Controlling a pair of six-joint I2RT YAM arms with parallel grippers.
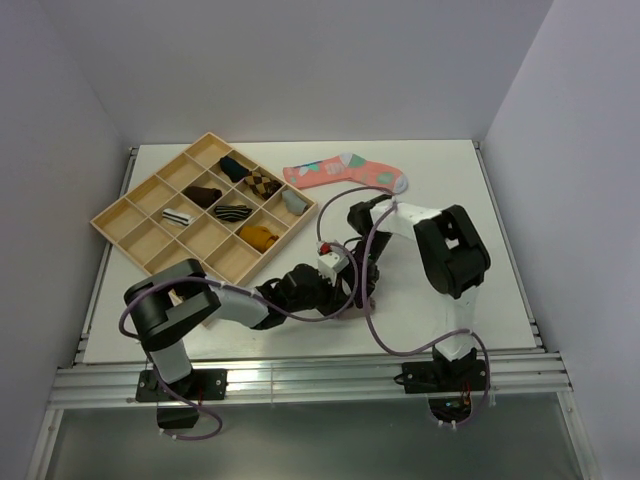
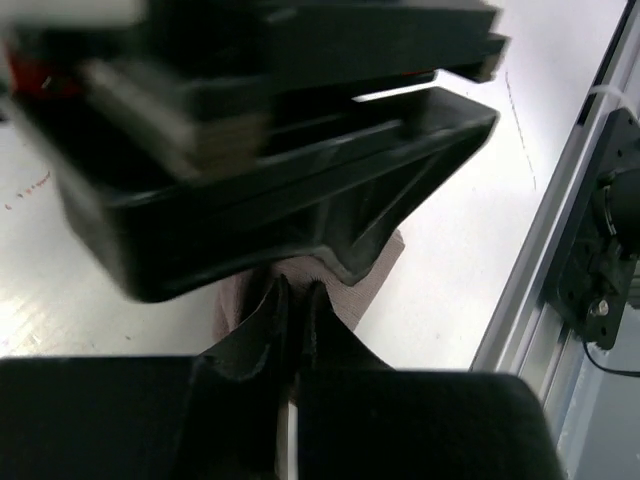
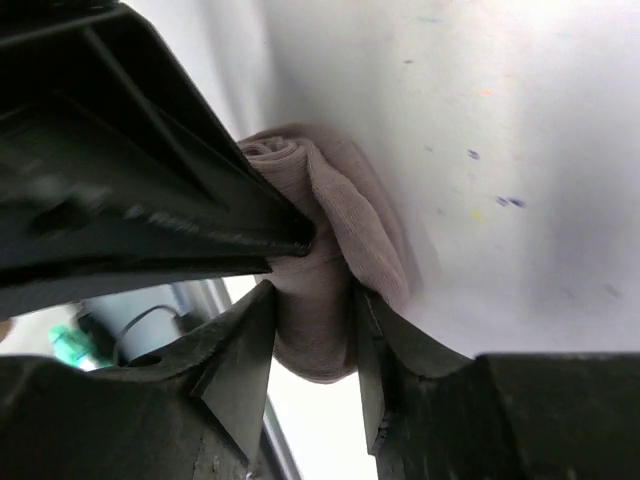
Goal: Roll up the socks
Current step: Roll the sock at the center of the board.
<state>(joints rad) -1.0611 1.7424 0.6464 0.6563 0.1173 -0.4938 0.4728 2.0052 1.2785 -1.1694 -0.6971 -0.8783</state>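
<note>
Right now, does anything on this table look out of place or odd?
Only the coral-pink sock: it lies flat and unrolled on the table beside the tray, while the other socks, except the taupe one at the grippers, sit bundled in its compartments. Nothing looks spilled or damaged.

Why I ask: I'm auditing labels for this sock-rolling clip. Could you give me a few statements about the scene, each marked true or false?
1. The coral-pink sock lies flat on the table, outside the wooden tray. True.
2. Every compartment of the wooden tray is empty. False: several hold sock bundles.
3. The taupe sock is bunched between the fingers of the right gripper. True.
4. The left gripper has its jaws spread wide. False: they are shut, with the tips at the taupe sock.
</note>
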